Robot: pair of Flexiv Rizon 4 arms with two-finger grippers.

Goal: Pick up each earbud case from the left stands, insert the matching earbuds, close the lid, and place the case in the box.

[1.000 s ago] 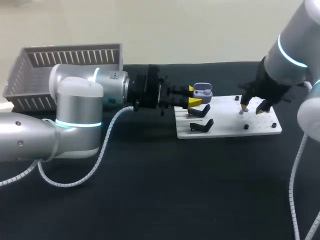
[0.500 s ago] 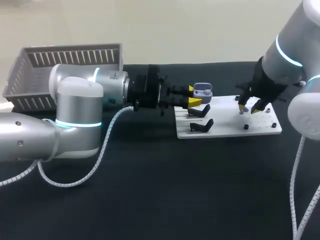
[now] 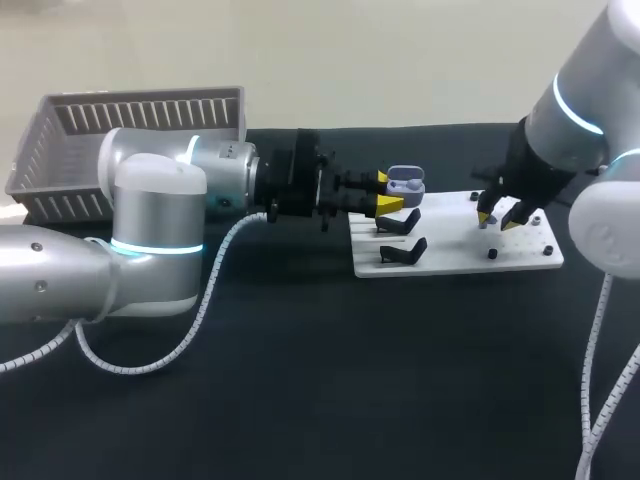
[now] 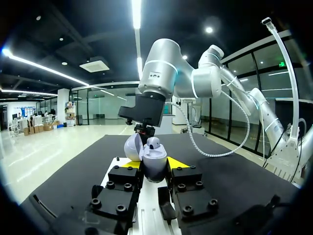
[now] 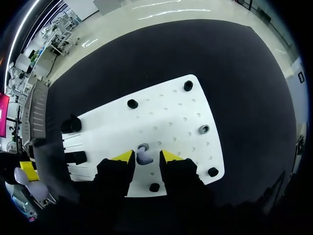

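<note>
Head view, nearest first: left gripper [image 3: 388, 192] lay level over the black stands [image 3: 403, 250] at the white board's [image 3: 520, 258] left end. Its fingers were clamped on the earbud case [image 4: 154, 161], one yellow tip on each side. The lid stood open and the cup faced up, probably presented that way to receive earbuds. Further along the board, right gripper [image 5: 145, 156] hung tips-down, spread astride a pale earbud [image 5: 143, 154] on its peg. Gaps showed either side; nothing gripped yet. Box [image 3: 60, 150] sat at the far left corner, well apart.
</note>
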